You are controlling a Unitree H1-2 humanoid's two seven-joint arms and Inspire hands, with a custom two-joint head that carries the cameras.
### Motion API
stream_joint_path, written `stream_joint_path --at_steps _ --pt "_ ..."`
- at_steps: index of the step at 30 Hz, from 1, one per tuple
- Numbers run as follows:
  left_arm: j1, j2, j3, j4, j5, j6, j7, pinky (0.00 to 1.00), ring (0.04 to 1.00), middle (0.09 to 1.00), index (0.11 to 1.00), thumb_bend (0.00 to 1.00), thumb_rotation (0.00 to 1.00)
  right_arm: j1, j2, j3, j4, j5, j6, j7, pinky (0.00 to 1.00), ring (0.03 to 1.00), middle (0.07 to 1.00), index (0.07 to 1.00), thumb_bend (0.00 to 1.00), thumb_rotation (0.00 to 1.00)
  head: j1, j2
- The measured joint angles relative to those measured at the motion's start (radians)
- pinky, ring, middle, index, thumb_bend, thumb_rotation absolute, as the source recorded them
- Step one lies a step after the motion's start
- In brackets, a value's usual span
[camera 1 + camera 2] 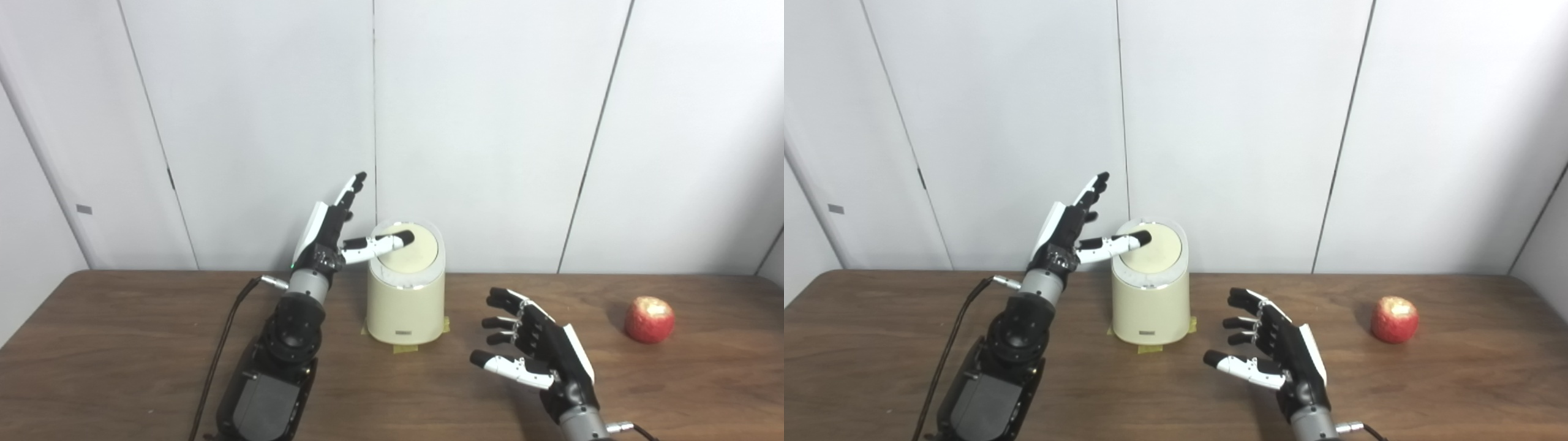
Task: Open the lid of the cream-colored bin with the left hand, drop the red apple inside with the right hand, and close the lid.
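We see a dark wood-grain table (122,343). Beside our left hand (334,236) stands the smooth, rounded cream bin (405,306), lid (409,248) shut; that hand is spread, holding nothing, thumb tip above the lid. Our right hand (530,349) hovers open and empty; the mottled red apple (649,319) lies well to its right.

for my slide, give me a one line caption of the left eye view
Left hand thumb above the cream bin's lid, open right hand waiting, red apple untouched on the table.
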State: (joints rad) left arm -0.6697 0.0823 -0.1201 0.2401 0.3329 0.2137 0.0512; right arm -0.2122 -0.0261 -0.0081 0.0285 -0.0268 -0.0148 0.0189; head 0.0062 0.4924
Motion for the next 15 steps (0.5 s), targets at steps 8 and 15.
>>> stream_joint_path --at_steps 8,15 --pt "-0.037 0.006 -0.036 0.108 0.090 -0.026 0.069 0.79 0.964 0.975 1.000 0.91 0.26 0.009 0.008 0.005 -0.023 -0.001 0.002 0.000 0.55 0.676 0.788 0.761 0.82 0.16 -0.008 0.003" --pt "-0.047 0.006 -0.045 0.137 0.120 -0.029 0.081 0.81 0.981 0.985 1.000 0.87 0.23 0.019 0.012 0.009 -0.036 -0.002 0.010 0.000 0.54 0.673 0.788 0.763 0.82 0.15 -0.017 0.006"
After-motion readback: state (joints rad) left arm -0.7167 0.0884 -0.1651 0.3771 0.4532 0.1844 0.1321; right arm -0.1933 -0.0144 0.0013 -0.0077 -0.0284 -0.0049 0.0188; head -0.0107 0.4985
